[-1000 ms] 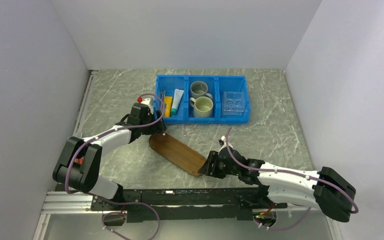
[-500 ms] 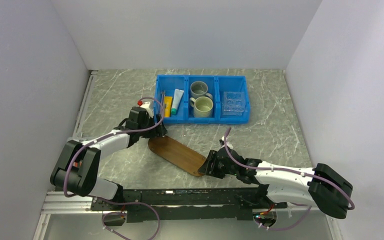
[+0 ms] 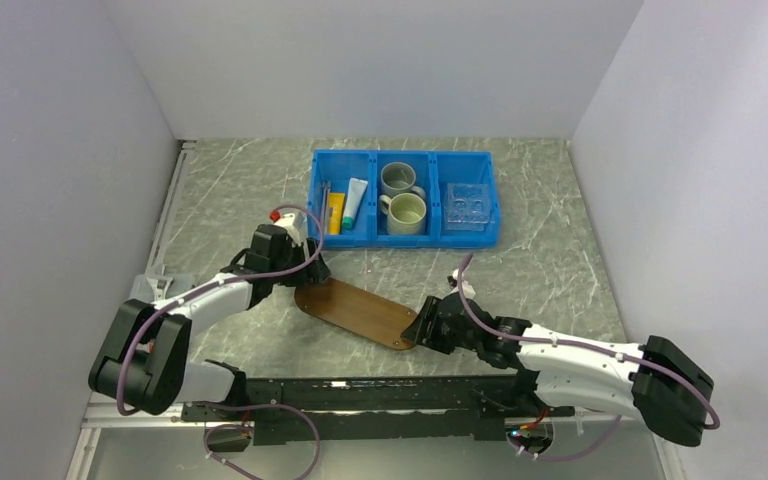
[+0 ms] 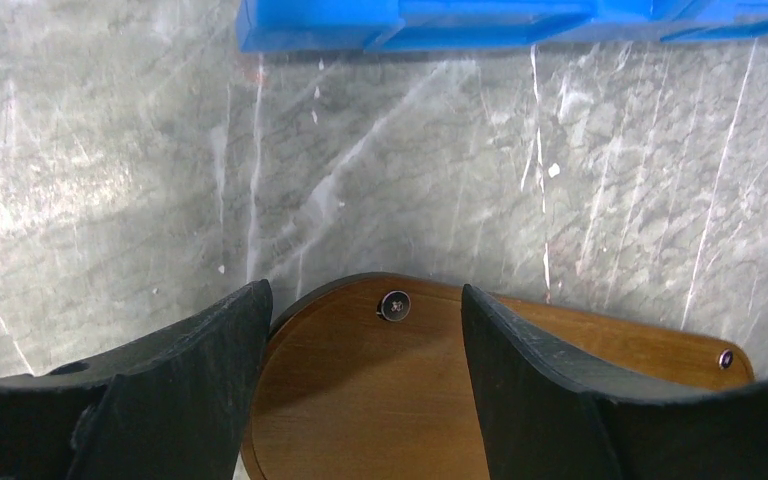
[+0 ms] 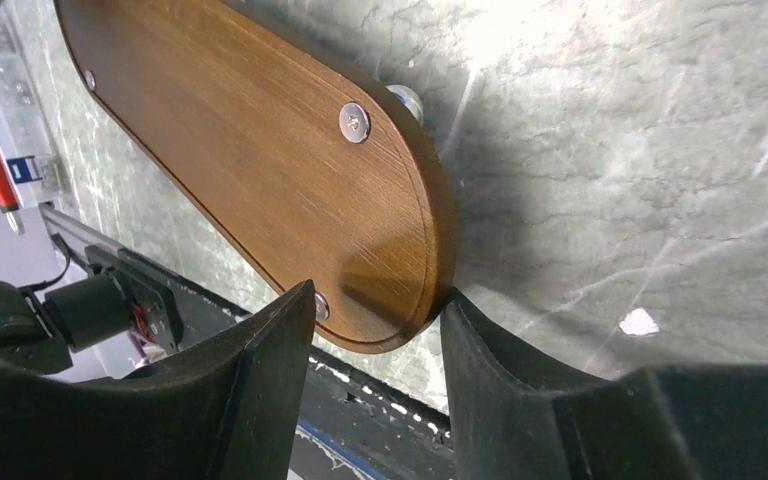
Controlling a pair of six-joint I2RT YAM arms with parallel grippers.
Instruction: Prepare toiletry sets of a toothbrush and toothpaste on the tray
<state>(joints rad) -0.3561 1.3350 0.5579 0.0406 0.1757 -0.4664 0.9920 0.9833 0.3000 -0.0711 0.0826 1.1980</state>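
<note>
Brown wood shows in both wrist views. The tray (image 3: 355, 312) lies on the table (image 3: 560, 250) just beyond the arms' bases, slanting from far left to near right, and we find an end effector at each rounded end. The right end effector (image 5: 378, 297) is open to a middling width at the near-right end, with one finger just at the rim of the rounded tip and the other over the board's top. The left end effector (image 4: 362, 300) stands wide over the far-left end. The tip of the board shows between its fingers, one just at the rim and the other over the board's top. We cannot tell whether either one touches the wood.

Farther back, apart from the tray, stands the blue bin (image 3: 430, 240). Its left compartment holds the toothbrushes (image 3: 326, 203) by the left wall, then the yellow tube (image 3: 336, 212), then the white tube with the teal end (image 3: 356, 202). Its middle compartment holds two mugs, the far mug (image 3: 398, 178) behind the near mug (image 3: 407, 212). We see the clear square holder (image 3: 467, 205) in the right compartment.

Against a second ago, the tray's left end has swung nearer, so the board slants less steeply. The left end effector has drawn back with it, while the right one stays at the other end.
</note>
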